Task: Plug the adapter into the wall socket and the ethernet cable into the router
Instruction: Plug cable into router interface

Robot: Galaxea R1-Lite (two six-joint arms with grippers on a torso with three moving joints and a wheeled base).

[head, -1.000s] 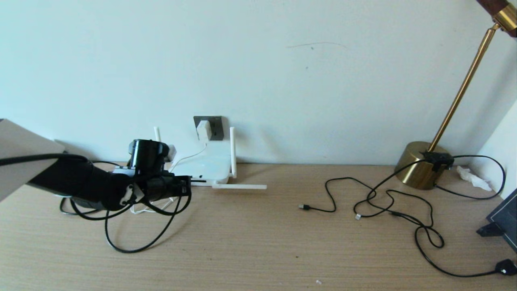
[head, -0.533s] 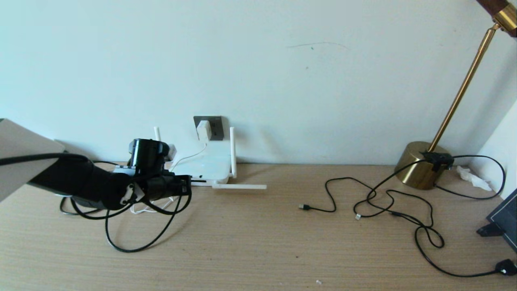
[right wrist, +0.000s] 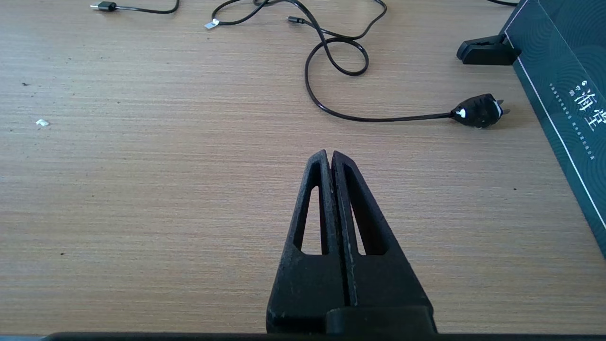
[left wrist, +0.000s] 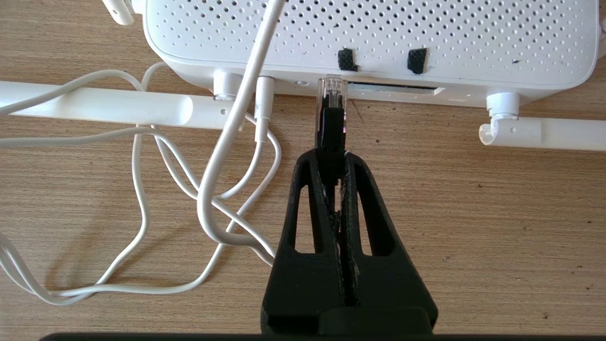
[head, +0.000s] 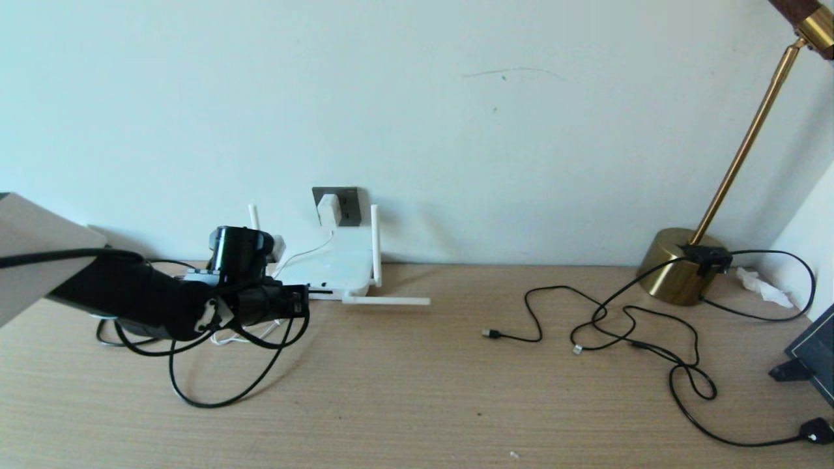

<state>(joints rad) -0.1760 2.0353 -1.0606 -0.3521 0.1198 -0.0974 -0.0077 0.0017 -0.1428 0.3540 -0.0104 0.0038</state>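
The white router point(head: 326, 264) lies flat against the wall, and the white adapter point(head: 329, 208) sits in the dark grey wall socket point(head: 350, 202) above it. My left gripper point(head: 301, 303) is just in front of the router's front edge point(left wrist: 369, 33). It point(left wrist: 331, 158) is shut on the black boot of the ethernet cable point(left wrist: 330, 125). The cable's clear plug tip meets the router's front edge just beside the dark port slot point(left wrist: 393, 88). The rest of that black cable loops over the table point(head: 215, 400). My right gripper point(right wrist: 330, 156) is shut and empty above bare table, outside the head view.
The adapter's thin white cord point(left wrist: 142, 189) lies tangled beside the left gripper. One router antenna point(head: 384, 301) lies flat on the table. At the right are thin black cords point(head: 619, 319), a black plug point(right wrist: 478, 111), a brass lamp base point(head: 681, 264) and a dark box point(right wrist: 558, 71).
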